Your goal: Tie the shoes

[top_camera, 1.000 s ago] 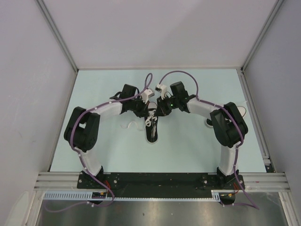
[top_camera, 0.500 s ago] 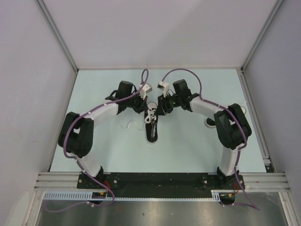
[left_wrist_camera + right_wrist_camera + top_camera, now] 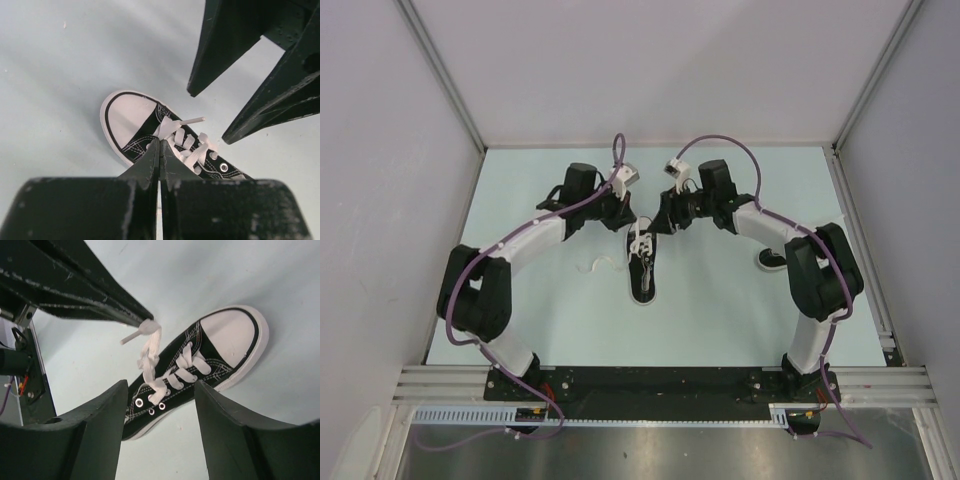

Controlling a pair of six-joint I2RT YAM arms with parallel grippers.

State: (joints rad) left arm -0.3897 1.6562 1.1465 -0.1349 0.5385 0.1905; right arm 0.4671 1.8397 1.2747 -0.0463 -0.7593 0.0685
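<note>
Pinching a lace (image 3: 150, 346), the left gripper (image 3: 159, 142) is at eleven o'clock from the shoe (image 3: 644, 278). The right gripper (image 3: 160, 384), at one, is open.

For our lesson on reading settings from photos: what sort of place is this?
Likely a robotics lab test cell: left arm and right arm bolted at a pale table edge, plain panel walls boxing it in, a black sneaker laid out for practice.

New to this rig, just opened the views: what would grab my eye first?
A small black sneaker lies in the middle of the table. The left gripper is shut on its white lace, holding it up off the sneaker; the right gripper hangs open over it.
</note>
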